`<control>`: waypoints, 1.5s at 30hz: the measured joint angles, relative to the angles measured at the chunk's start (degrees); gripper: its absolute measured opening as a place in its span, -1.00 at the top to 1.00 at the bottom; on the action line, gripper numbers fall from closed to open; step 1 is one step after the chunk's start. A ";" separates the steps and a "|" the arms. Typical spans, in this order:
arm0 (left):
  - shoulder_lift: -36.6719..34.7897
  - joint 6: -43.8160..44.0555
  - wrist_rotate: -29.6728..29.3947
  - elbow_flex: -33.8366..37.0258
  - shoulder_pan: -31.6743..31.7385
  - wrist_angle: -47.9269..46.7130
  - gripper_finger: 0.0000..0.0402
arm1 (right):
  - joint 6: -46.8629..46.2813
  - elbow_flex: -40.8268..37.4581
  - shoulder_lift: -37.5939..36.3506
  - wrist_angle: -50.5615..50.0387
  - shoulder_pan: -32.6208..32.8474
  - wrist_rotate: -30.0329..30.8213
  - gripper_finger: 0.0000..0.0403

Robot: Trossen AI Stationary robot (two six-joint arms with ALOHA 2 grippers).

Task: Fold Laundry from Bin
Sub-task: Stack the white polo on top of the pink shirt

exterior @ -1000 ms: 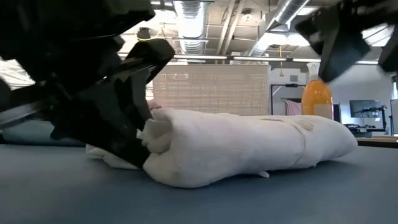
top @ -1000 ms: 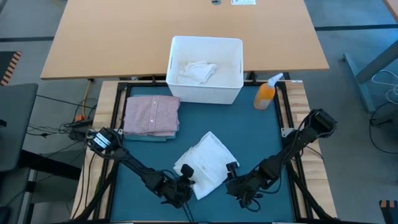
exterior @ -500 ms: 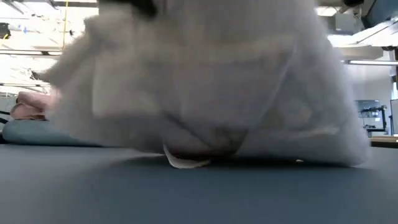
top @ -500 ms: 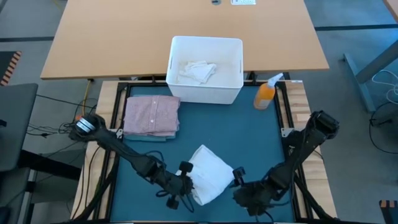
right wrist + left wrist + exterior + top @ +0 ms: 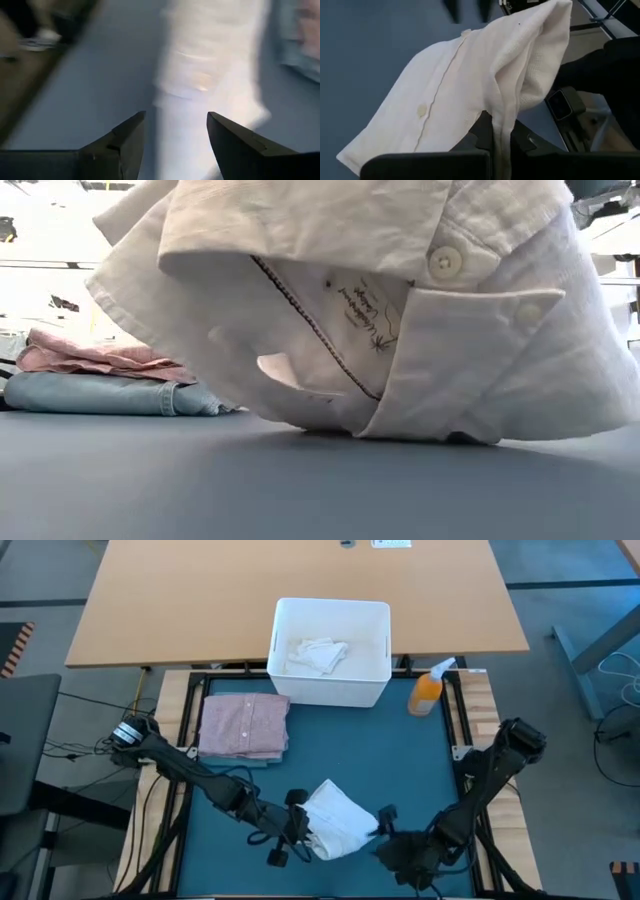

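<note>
Left gripper has clamped shut on a pinch of the white shirt; my left wrist view shows the cloth running down between the closed fingers. A second ago that shirt lay as a long roll in the middle of the teal mat. Now it is bunched, shifted toward the mat's near edge, and partly raised, with its collar and buttons hanging over the low camera. I read this as the left arm having picked up one edge to open or re-lay the fold, so this garment is not yet finished.

Right gripper sits just beside the shirt's other side, near the mat's near edge, jaws spread and holding nothing, with the white cloth straight ahead between its fingers.

Elsewhere, the folded pink shirt rests on the folded jeans at the mat's far left corner, and these look done. One more white piece lies in the bin at the far edge, and the orange spray bottle stands by the far right corner.

Room is tight where I am working: both grippers are close together along the near edge. The centre and right side of the mat are bare, so I would carry the shirt toward the centre, keeping it well apart from the finished stack.
</note>
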State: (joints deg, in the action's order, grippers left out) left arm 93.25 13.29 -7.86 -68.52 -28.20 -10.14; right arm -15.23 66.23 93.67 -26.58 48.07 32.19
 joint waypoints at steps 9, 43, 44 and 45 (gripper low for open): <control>-0.04 -0.16 0.08 -0.05 -0.05 0.54 1.00 | -10.49 -2.84 -4.63 -10.89 -4.06 22.12 0.57; -0.48 0.31 1.11 -19.76 8.15 -17.28 1.00 | 0.42 -20.00 23.82 100.54 -24.74 -30.65 0.96; -0.53 1.25 2.82 -19.88 9.35 -17.33 1.00 | 0.96 -18.43 23.82 100.49 -24.60 -30.65 0.96; -0.56 2.39 4.77 -19.88 10.61 -17.79 1.00 | 1.89 -16.74 23.82 100.27 -24.40 -30.68 0.96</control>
State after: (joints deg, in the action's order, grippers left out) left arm 92.68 15.68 -3.09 -88.40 -17.59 -27.93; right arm -13.34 49.49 117.49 73.69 23.67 1.51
